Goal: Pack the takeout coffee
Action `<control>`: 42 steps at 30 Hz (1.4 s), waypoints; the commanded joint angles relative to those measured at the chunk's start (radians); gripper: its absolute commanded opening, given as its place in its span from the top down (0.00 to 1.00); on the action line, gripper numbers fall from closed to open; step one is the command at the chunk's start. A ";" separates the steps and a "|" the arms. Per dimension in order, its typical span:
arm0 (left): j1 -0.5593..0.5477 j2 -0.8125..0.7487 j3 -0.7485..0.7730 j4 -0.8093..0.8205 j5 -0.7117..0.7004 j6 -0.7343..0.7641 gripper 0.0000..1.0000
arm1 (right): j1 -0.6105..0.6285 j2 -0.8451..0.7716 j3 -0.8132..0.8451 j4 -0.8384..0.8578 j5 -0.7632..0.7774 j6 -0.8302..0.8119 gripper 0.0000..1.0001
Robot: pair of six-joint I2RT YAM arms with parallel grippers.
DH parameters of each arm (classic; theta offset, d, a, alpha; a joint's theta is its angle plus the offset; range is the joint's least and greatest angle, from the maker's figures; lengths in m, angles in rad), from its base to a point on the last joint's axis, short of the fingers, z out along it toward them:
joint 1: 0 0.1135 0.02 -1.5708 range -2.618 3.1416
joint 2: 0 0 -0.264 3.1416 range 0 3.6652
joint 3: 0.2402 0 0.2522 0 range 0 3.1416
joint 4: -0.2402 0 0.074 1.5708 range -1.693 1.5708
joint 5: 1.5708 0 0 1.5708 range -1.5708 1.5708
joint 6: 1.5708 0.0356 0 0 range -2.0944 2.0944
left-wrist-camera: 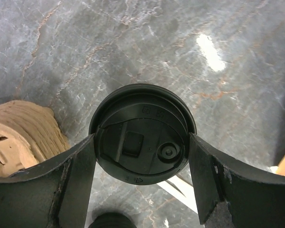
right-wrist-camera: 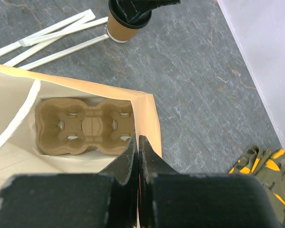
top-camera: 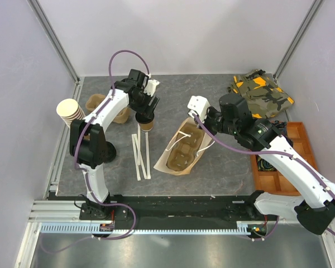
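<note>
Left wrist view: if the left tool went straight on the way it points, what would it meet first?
The takeout coffee: its black lid fills the gap between the fingers of the left tool, straight ahead. Whether they touch it is unclear; the table lies beyond.

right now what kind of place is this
Likely a robot test cell staged as a takeout coffee counter: an aluminium frame, a left arm and right arm bolted by a table, plus a lidded cup, cup stack and bag holding a carrier.
</note>
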 commanded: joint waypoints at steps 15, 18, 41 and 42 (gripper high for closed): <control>-0.002 -0.236 0.067 -0.024 0.145 0.031 0.61 | 0.003 -0.012 0.029 -0.001 -0.176 -0.136 1.00; -0.003 -0.243 0.126 -0.058 0.162 0.022 0.61 | 0.003 0.032 0.086 -0.050 -0.179 -0.119 1.00; 0.000 -0.825 0.078 -0.138 0.516 0.205 0.59 | 0.000 0.131 0.152 -0.094 -0.196 -0.045 1.00; 0.000 -0.860 0.071 -0.149 0.538 0.234 0.59 | 0.002 0.134 0.151 -0.096 -0.195 -0.042 1.00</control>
